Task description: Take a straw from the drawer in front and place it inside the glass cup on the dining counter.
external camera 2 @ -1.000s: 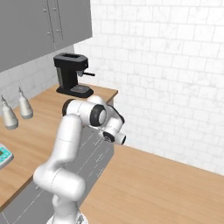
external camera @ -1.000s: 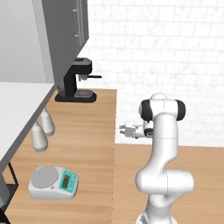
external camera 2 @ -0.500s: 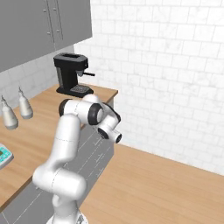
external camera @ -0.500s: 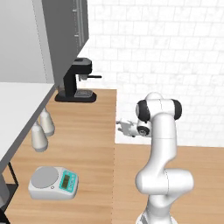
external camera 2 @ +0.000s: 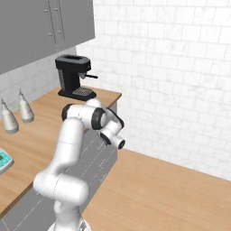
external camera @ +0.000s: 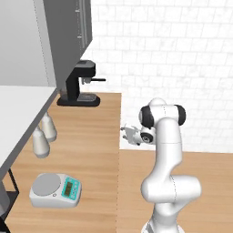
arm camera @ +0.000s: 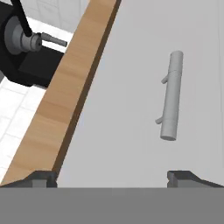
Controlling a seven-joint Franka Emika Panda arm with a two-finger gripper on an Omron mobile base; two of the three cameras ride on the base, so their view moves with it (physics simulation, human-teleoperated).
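Just off the end of the light wood-topped wall surface, hangs the white arm's two-finger pincer, aimed sideways at the grey cabinet face below the top. Seen along the hand: flat light grey drawer front with its short grey cylindrical bar handle standing well ahead of the two dark fingertips, nothing touching. Fingertips set wide apart at either side of the view, nothing held between them. Drawer closed, its inside hidden. Farther back on the wood top: black espresso machine against the white tiled wall; nearer, two pale grey bottles side by side, and a white kitchen scale with a teal display.
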